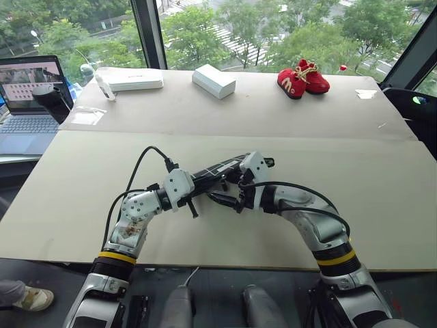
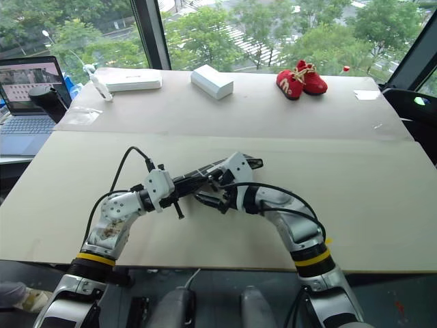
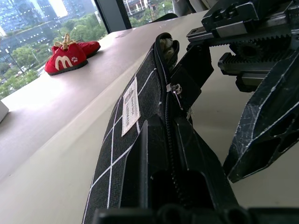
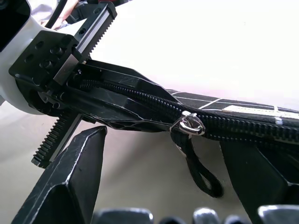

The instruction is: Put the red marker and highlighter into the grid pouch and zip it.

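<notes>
My left gripper (image 1: 196, 183) is shut on one end of the grid pouch (image 1: 220, 169), holding it level just above the table. The pouch is black with white grid lines and a white label (image 3: 131, 106). Its zipper slider (image 4: 187, 125) sits partway along, and the black pull strap (image 4: 200, 168) hangs down from it. My right gripper (image 1: 222, 191) is open, one of its fingers (image 4: 77, 182) on each side of the strap without touching it. Something pale green (image 3: 166, 45) peeks from the pouch's open far end; I cannot tell if it is the highlighter. The red marker is hidden.
A pair of red baby shoes (image 1: 302, 78) stands at the back right of the table (image 1: 355, 198). A white box (image 1: 214, 80) and a flat white case (image 1: 130, 78) lie at the back. A laptop (image 1: 31, 102) stands off the left edge.
</notes>
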